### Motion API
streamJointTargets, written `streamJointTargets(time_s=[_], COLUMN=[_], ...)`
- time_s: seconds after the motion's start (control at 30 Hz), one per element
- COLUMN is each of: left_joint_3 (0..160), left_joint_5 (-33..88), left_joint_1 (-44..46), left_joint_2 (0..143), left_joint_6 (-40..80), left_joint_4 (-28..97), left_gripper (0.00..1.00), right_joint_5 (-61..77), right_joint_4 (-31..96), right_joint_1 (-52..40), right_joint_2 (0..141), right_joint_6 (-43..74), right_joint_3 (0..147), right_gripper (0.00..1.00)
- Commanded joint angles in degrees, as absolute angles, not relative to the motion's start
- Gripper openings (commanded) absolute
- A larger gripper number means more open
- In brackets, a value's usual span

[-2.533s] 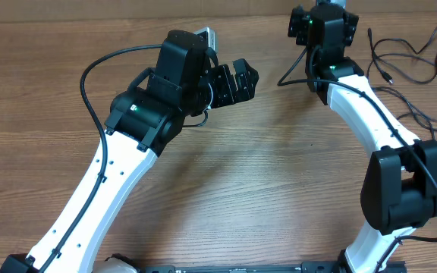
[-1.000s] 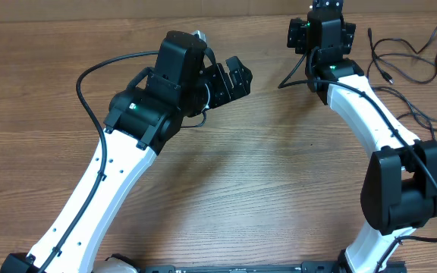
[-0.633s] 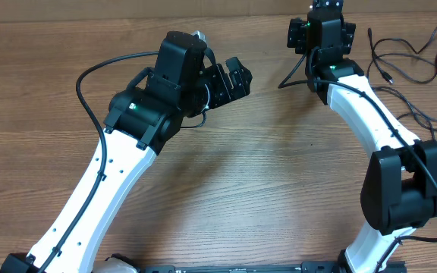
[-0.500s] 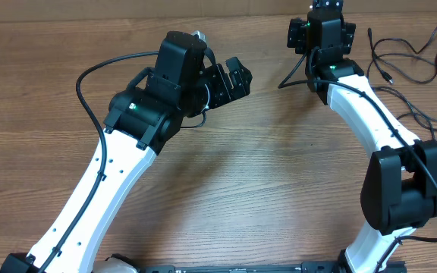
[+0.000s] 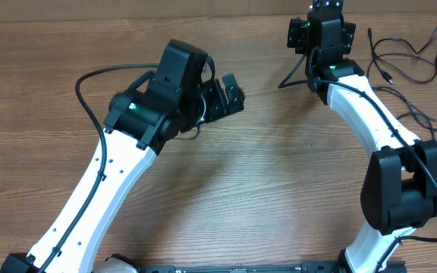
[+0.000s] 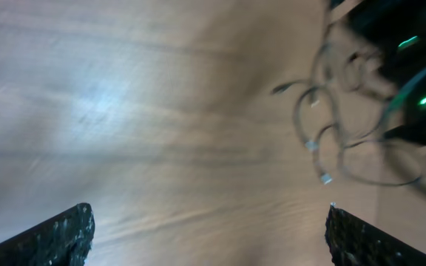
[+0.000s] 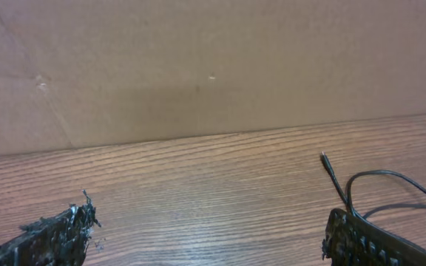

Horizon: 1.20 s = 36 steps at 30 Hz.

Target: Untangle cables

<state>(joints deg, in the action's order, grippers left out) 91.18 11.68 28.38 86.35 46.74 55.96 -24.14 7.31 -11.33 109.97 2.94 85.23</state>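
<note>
- While both grippers stand wide apart with nothing between the jaws, I count nothing as held. The left gripper (image 5: 226,92) hangs over bare tabletop (image 5: 279,182), and the right gripper (image 7: 205,240) faces the cardboard wall (image 7: 198,66) at the far edge.
- The cables (image 5: 412,49) lie at the far right of the tabletop, beside the right arm (image 5: 370,106) and partly hidden behind it. They are spread in loose loops that cross one another, and one plug end (image 5: 389,78) lies free near that arm.
- My left wrist view is blurred. I make out overlapping loops with silver tips (image 6: 310,145), but I cannot tell whether any crossing is a true knot.
- In the right wrist view a plug tip (image 7: 323,157) lies on the wood just ahead of one finger (image 7: 361,240), and its cord curves off to the side.
- I judge these cords to be light, limp and thin. They should drag along the wood rather than lift clean, and they may slip between the pads. A hard pull on one would likely tighten whatever crosses it.
- I would take hold just behind a plug, where the thicker end stops the cord sliding out. The free end nearest the right gripper looks the best start, drawn gently away from the loops.
</note>
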Motion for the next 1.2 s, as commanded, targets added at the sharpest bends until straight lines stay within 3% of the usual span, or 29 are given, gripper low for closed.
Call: streamJointTargets(time_s=[0.0,0.4,0.77,1.17], left_joint_3=[91.13,91.0,90.89,90.74], left_joint_5=[10.44,-7.7,-15.03,-24.58], left_joint_1=[28.14,28.14,28.14,26.22], left_joint_2=[86.89,85.3,78.59,71.75], left_joint_6=[42.68,33.5,21.21,20.78], left_joint_4=[60.01,61.58,59.2,56.34], left_gripper=[1.0,1.0,1.0,1.0], right_joint_5=[-23.92,-23.92,-23.92,-23.92], right_joint_4=[7.09,7.09,7.09,7.09], right_joint_1=[-11.18,-11.18,-11.18,-11.18], right_joint_2=[108.22,108.22,108.22,108.22], right_joint_6=[2.92,2.92,2.92,2.92], right_joint_3=[85.89,85.89,85.89,85.89], right_gripper=[1.0,1.0,1.0,1.0])
